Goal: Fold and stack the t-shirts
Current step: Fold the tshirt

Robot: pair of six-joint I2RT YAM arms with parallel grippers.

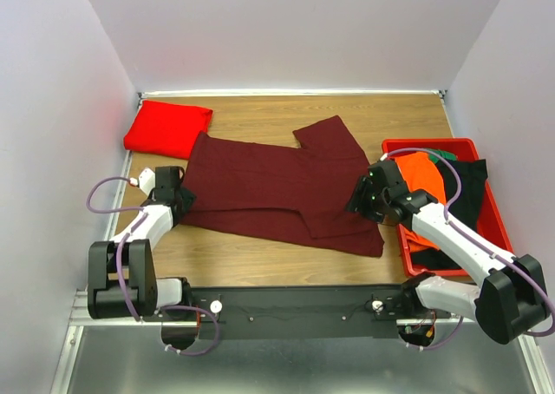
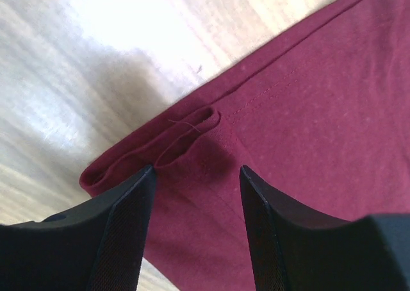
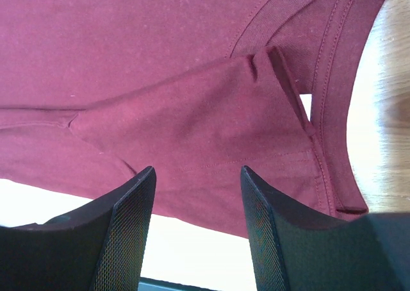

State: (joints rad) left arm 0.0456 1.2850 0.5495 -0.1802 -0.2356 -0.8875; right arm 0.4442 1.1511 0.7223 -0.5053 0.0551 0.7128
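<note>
Seen from above, we find the dark maroon t-shirt (image 1: pixel 277 190) spread flat across the middle of the wooden table (image 1: pixel 260 259), partly folded over itself, with one sleeve reaching toward the far side. The bright red t-shirt (image 1: pixel 166 127) lies folded at the far left corner, just beside the maroon cloth but apart from both arms. The left gripper (image 2: pixel 197 174) sits at the shirt's left edge. In its wrist view we see both dark fingers (image 2: pixel 125 227) spread wide, released, above a doubled, stitched hem (image 2: pixel 186 127) that borders bare wood. The right gripper (image 3: pixel 197 174) stands at the shirt's right edge, its jaws likewise parted and clamping nothing. Below it we see layered maroon cloth and the ribbed collar (image 3: pixel 333 60) curving to the right. At the right of the table a red bin (image 1: pixel 499 225) holds an orange cloth (image 1: pixel 423 175) and a dark one (image 1: pixel 470 186). The right arm crosses over the bin from its near right corner to its left edge.
</note>
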